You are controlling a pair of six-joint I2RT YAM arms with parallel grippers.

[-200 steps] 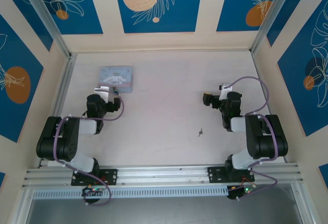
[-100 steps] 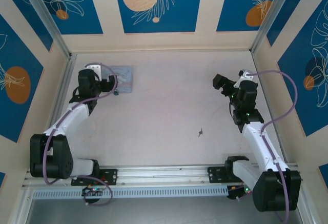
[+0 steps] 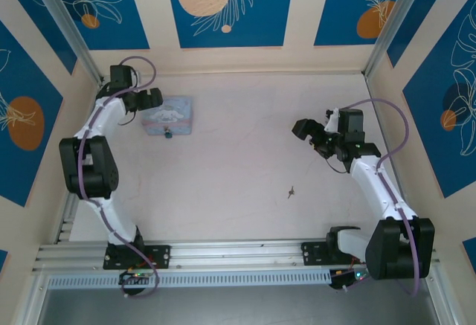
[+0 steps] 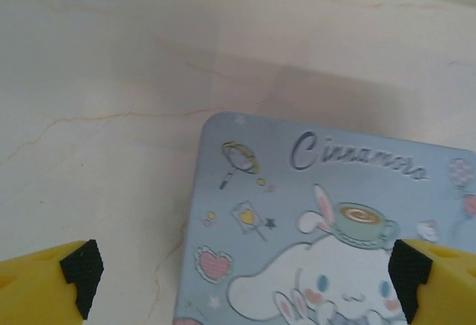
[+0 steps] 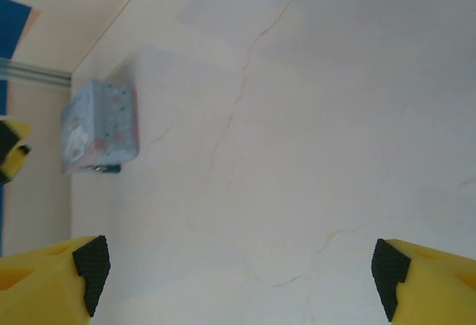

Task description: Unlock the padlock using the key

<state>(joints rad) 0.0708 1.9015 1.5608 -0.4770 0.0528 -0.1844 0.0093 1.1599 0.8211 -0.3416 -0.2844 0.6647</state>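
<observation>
A pale blue tin box (image 3: 172,111) with a white cartoon character on its lid lies flat near the far left corner of the pale table (image 3: 245,161).

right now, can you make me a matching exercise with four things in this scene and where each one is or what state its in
Things:
1. tin box
2. padlock
3. key
4. right gripper

Places or states:
a. alone on the bare table, near-right part
b. far-left part of the table
c. by the tin box's near edge
d. open, above the table's right side

Pairs: 1-b, 2-c, 3-a, 4-d
</observation>
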